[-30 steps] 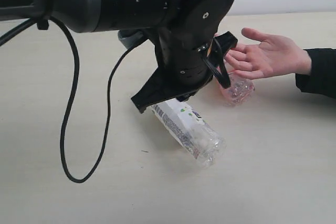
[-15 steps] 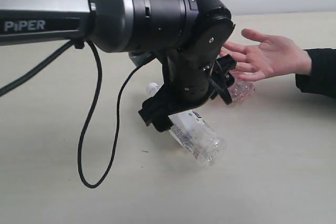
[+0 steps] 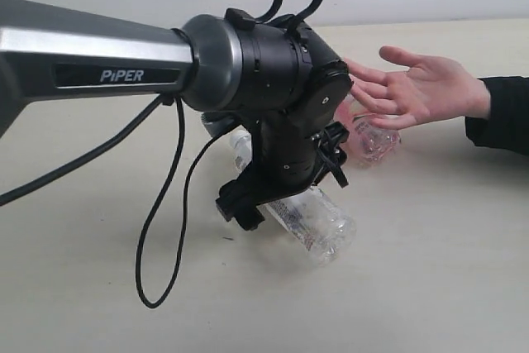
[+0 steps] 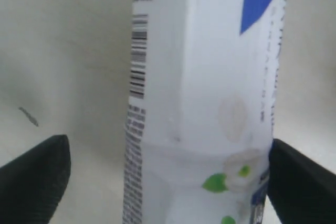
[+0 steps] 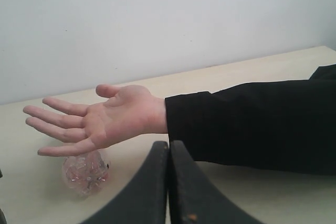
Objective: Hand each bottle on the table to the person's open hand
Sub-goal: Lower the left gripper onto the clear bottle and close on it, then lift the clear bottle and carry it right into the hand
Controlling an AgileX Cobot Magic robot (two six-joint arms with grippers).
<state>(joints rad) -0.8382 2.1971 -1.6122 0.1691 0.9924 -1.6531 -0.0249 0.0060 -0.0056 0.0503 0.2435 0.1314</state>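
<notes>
A clear bottle with a white label [image 3: 321, 222] lies on its side on the beige table [image 3: 430, 279]. My left gripper [image 3: 283, 193] is down over it and open. In the left wrist view the label [image 4: 199, 93], with green leaves and a blue mark, fills the gap of the left gripper [image 4: 168, 142]; one finger [image 4: 299, 182] touches it, the other stands apart. A pink-tinted bottle [image 3: 376, 140] lies under the person's open hand [image 3: 417, 88]. The right wrist view shows that hand [image 5: 107, 119], the pink bottle [image 5: 84, 171] and my right gripper [image 5: 169, 150], shut and empty. Other bottles are out of view.
The left arm's grey and black body [image 3: 248, 64] blocks much of the exterior view. Its black cable [image 3: 157, 229] loops down over the table on the left. The person's black sleeve [image 5: 252, 129] reaches in from the right. A pale wall stands behind the table.
My left gripper has come down and settled around the white-labelled bottle, and the arm has swung lower across the view. The bottle, the pink bottle and the hand have stayed put.
</notes>
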